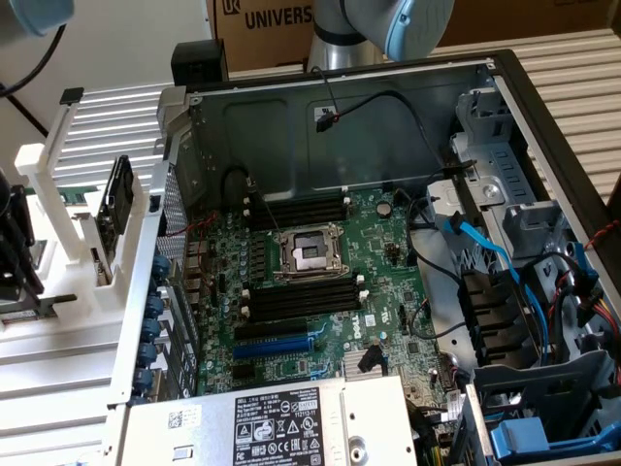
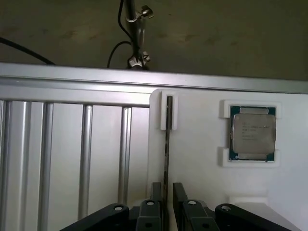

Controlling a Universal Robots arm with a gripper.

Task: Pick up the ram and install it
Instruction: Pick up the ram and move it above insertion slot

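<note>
The gripper [image 2: 167,207] sits closest, its two dark fingers [image 2: 155,204] standing apart, one on each side of the ram [image 2: 168,149]. The ram stands on edge between them, slotted into the white holder [image 2: 202,163], with a processor chip [image 2: 252,134] seated nearby.

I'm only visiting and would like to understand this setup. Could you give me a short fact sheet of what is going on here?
gripper: open, one finger on each side of the ram
ram: seen edge-on, standing in a slot of the white holder
processor chip: sits in its own recess of the holder
computer case: open, motherboard exposed
memory slots: long, black, look empty
work so far: ram not yet lifted
</note>
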